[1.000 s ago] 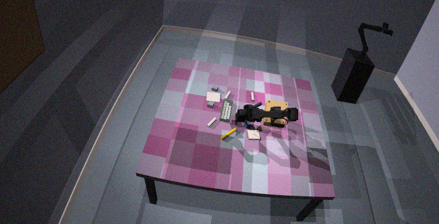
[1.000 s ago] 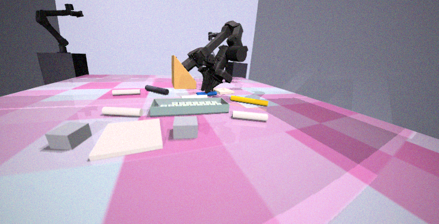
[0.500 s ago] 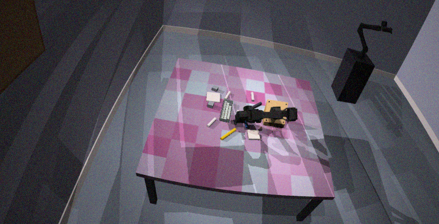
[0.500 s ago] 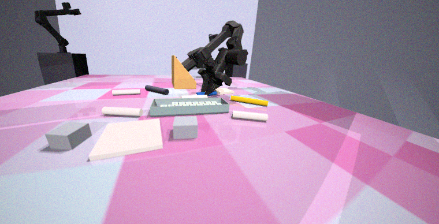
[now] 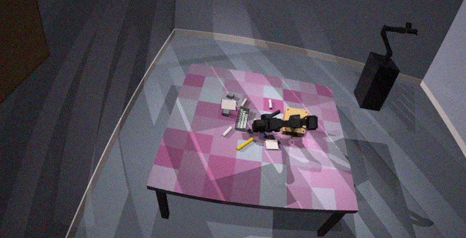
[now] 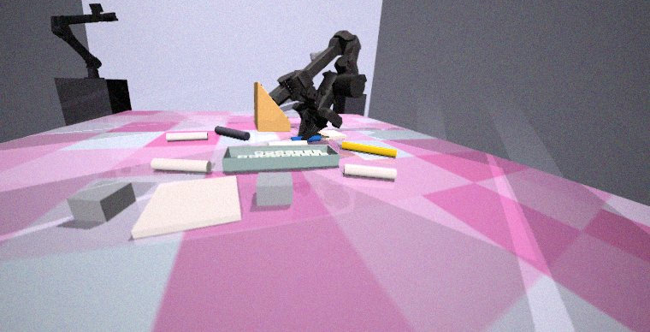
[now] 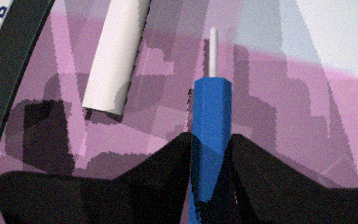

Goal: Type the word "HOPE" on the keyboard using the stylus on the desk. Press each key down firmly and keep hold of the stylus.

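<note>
The blue stylus [image 7: 211,115] [image 6: 300,137] with a thin white tip lies on the table [image 5: 228,171], just behind the keyboard [image 5: 242,118] [image 6: 280,158] [image 7: 0,75]. My gripper [image 7: 211,142] [image 6: 311,130] [image 5: 263,134] is down at the table, and its two black fingers press against both sides of the stylus body. The stylus tip points away from the wrist camera. The keyboard is a flat grey-green box with white keys, and it lies to the left in the wrist view.
A white cylinder [image 7: 115,60] lies between stylus and keyboard. A yellow cylinder [image 5: 244,143] [image 6: 368,149], more white cylinders [image 6: 369,171] [image 6: 180,164], a dark cylinder [image 6: 232,133], an orange wedge [image 6: 268,111], grey blocks [image 6: 100,201] [image 6: 274,188] and a white pad [image 6: 188,204] lie around.
</note>
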Controlling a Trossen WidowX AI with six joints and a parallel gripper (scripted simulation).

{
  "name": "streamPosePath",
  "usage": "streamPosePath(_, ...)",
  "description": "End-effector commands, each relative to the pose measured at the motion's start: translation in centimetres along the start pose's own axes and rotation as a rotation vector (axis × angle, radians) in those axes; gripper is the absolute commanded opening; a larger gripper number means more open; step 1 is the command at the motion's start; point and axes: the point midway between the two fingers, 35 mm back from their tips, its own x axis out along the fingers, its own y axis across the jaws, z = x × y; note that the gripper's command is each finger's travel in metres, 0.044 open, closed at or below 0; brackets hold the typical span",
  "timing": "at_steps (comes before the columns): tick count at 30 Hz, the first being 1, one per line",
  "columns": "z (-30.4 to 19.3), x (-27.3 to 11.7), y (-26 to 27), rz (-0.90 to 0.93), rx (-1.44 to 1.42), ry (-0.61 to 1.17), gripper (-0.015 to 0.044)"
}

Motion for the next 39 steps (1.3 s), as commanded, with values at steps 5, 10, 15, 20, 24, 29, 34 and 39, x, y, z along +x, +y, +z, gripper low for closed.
streamPosePath(5,0.0,0.0,0.0,0.002,0.001,0.002,0.0)
streamPosePath(10,0.3,-0.6,0.1,0.001,0.0,0.001,0.0)
streamPosePath(15,1.4,-2.3,0.2,0.0,0.0,-0.002,0.0)
streamPosePath(20,2.4,-4.1,0.1,0.0,0.0,-0.002,0.0)
streamPosePath(24,2.5,-4.4,0.0,0.0,0.0,-0.002,0.0)
streamPosePath(29,2.8,-4.1,0.2,-0.013,-0.044,-0.015,0.0)
streamPosePath(34,3.4,-4.3,1.1,-0.028,-0.212,-0.042,0.0)
streamPosePath(39,4.1,-4.4,2.1,-0.048,-0.38,-0.068,0.0)
